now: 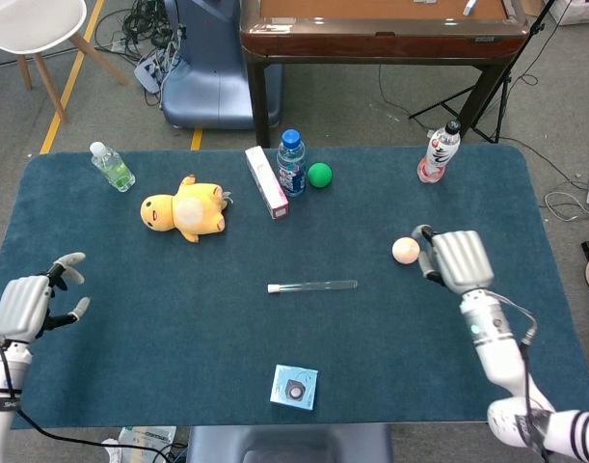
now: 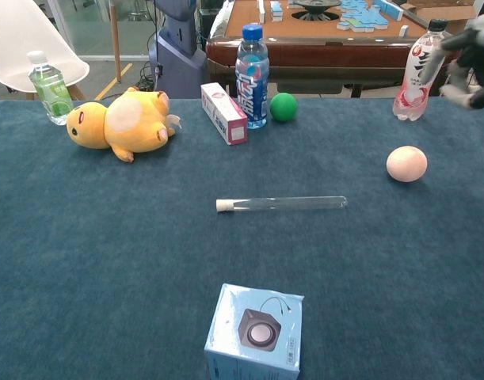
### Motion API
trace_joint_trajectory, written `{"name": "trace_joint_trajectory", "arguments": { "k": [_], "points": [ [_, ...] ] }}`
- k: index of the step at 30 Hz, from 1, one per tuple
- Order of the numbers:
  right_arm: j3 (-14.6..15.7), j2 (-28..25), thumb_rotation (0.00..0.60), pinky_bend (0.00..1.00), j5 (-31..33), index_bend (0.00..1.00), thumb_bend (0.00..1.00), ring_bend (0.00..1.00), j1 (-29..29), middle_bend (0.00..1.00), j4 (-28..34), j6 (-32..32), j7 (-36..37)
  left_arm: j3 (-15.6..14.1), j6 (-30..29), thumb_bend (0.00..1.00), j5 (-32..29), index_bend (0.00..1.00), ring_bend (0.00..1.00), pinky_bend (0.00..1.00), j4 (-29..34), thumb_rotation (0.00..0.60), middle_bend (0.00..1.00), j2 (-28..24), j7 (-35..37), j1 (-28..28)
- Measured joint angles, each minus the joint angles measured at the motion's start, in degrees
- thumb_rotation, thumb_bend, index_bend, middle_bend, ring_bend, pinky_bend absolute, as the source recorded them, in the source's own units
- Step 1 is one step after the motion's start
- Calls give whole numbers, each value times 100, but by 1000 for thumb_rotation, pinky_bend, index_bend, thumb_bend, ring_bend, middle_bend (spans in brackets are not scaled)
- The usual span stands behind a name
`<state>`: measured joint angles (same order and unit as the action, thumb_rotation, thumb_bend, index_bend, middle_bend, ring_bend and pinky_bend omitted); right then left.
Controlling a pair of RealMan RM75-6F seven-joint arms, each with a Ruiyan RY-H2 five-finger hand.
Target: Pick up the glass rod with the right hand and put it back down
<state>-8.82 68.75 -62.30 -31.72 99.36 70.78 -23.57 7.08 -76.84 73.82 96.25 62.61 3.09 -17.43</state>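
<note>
The glass rod (image 1: 311, 286) lies flat near the middle of the blue table (image 1: 178, 318), white cap to the left; the chest view shows the glass rod (image 2: 281, 203) free of any touch. My right hand (image 1: 456, 258) hovers well to the rod's right, beside a peach ball (image 1: 405, 251), and holds nothing, its fingers loosely bent. In the chest view my right hand (image 2: 471, 59) shows only at the top right edge. At the table's left edge my left hand (image 1: 24, 304) is empty with fingers apart.
A blue speaker box (image 1: 295, 386) sits in front of the rod. Along the back stand a yellow plush (image 1: 185, 208), a pink-white carton (image 1: 266, 181), a blue bottle (image 1: 291, 162), a green ball (image 1: 319, 175), a pink bottle (image 1: 439, 151) and a green bottle (image 1: 112, 166).
</note>
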Motion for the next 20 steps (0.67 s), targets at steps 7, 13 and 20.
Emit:
{"name": "trace_joint_trajectory", "arguments": {
  "k": [7,13,20],
  "points": [
    [462,-510,600,793,-682,357,506,578,1058,573,415,1197,204,-128,-592,292,-37,217,443,430,156,600,412,104,-408,485],
    [724,-786,600,792,-1022,357,506,577,1675,573,619,1685,405,-293,-998,292,167,216,441,409,353,600,409,160,-610,813],
    [765,-869,600,792,-1088,357,506,577,1799,570,690,1521,454,-381,-1093,292,332,216,441,407,485,600,406,183,-771,969]
  ]
}}
